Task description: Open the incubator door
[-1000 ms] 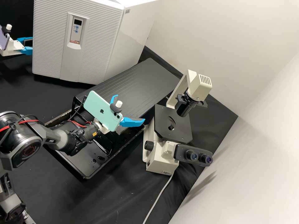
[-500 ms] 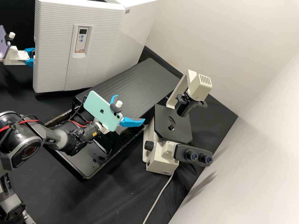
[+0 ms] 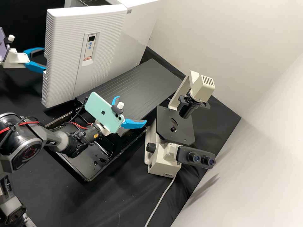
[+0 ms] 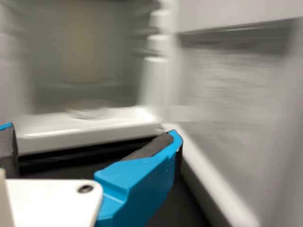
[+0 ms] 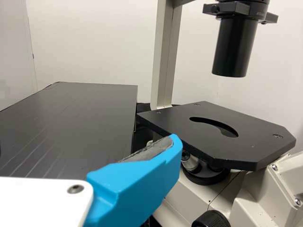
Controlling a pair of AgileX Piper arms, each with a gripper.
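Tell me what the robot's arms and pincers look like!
The dark grey, tube-shaped right arm has chunky round joints, thin red and black cables and a red ring marking. Its white right pincer has two chunky, bright blue fingers with dark grey pads. The white left pincer has matching colours.

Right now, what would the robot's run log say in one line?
Incubator door partly open | left gripper at its free edge, jaws apart | right gripper near microscope, jaws apart
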